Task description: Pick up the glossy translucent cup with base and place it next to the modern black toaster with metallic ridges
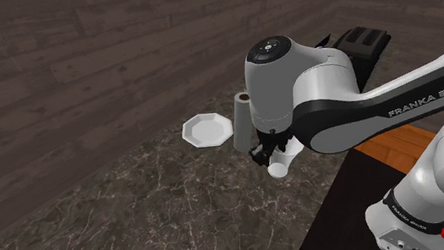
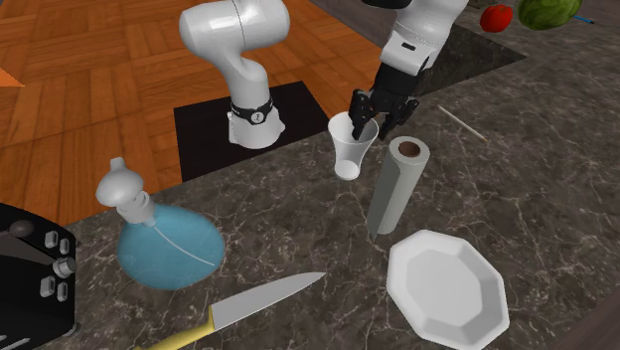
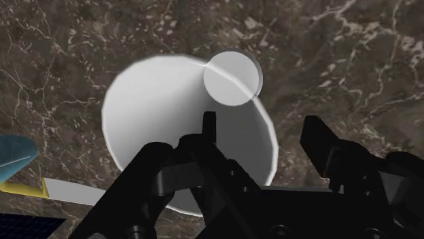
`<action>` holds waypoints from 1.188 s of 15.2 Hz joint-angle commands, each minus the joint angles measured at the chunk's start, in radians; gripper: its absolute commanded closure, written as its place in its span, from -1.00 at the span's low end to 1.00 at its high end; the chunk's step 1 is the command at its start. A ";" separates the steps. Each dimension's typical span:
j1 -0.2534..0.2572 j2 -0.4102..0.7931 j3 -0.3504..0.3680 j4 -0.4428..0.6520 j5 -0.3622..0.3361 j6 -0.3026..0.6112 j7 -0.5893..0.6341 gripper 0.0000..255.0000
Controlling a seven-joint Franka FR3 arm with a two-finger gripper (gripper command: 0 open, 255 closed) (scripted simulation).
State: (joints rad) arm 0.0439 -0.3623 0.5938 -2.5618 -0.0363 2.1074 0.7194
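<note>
Item: one arm [image 1: 380,107], white with dark joints, entering from the right edge of the shoulder view and stretching to frame centre, its wrist turned downward. One hand [image 1: 263,153], all black, pointing down just below centre. Two fingers [image 3: 319,139], standing apart, unclosed.

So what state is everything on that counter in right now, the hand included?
Cup: upright on the counter, empty, not lifted.
Hand: open, straddling the cup's rim, not gripping.
Paper roll: standing on end.
Plate: lying flat, empty.
Knife: lying flat.
Blue flask: upright, stopper in.
</note>
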 commanded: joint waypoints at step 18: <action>0.015 -0.072 -0.034 0.070 0.025 -0.132 -0.048 1.00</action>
State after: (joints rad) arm 0.0572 -0.4253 0.5639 -2.5004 -0.0139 1.9915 0.6770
